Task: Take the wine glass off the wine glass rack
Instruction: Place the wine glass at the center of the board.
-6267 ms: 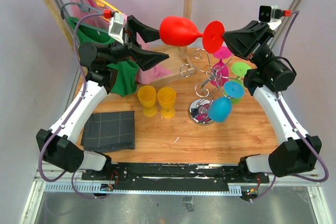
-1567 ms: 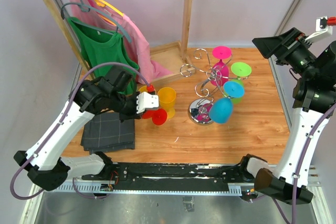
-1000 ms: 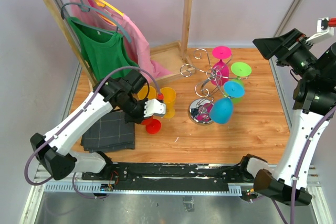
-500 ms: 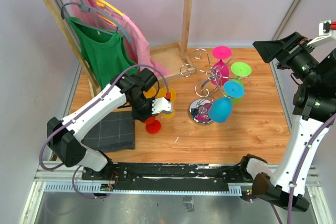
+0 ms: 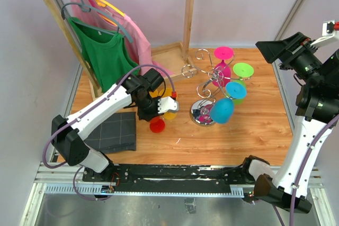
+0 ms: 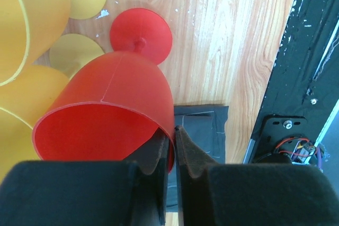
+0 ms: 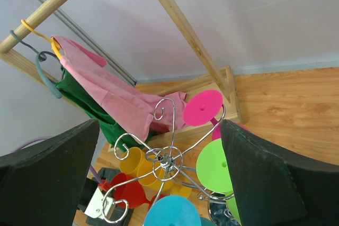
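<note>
A red wine glass stands with its foot on the wooden table, just in front of two yellow glasses. My left gripper is shut on the rim of the red wine glass, one finger inside the bowl and one outside. The chrome wine glass rack stands to the right and carries pink, green and blue glasses upside down. My right gripper hangs high at the back right, open and empty. It looks down on the wine glass rack.
A wooden clothes rack with a green shirt and a pink shirt fills the back left. A dark folded cloth lies at the front left, beside the red glass. The black arm mount runs along the near edge.
My left arm has carried the red glass down, and its foot now rests in front of the yellow glasses. The right arm has moved away to the right.
</note>
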Motion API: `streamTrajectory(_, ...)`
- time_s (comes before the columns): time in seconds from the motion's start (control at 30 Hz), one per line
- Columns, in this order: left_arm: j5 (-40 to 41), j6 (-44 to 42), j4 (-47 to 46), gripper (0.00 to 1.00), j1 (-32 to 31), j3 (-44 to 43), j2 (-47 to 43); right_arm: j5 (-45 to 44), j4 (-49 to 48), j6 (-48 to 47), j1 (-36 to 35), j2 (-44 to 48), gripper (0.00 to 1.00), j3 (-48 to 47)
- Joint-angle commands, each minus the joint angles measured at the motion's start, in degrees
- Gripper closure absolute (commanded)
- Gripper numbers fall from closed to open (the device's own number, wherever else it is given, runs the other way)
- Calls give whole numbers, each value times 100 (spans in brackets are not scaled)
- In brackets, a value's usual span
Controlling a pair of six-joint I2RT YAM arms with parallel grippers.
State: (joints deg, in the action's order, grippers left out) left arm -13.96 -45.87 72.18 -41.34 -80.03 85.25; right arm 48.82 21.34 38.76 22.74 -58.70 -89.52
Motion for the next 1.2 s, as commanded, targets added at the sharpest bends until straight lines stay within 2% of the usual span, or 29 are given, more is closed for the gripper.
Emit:
streamTrajectory(0.0, 74, 113, -89, 83, -49, -65, -69, 12, -66, -11, 108, 88, 2, 5)
streamTrajectory(0.13, 9, 153, -108, 73, -54, -96, -63, 29, -66, -18, 108, 78, 1, -17)
streamTrajectory(0.47, -42, 350, -66, 71, -127, -437, -205, 49, -53, 8, 116, 137, 1, -13)
streamTrajectory(0.97, -380, 738, 51, 47, -216, -384, -1272, 34, 215, 38, 134, 117, 1, -28)
streamTrajectory(1.17, -355, 827, 31, 45, -216, -575, -1400, 64, 732, -63, 158, 9, 1, -308)
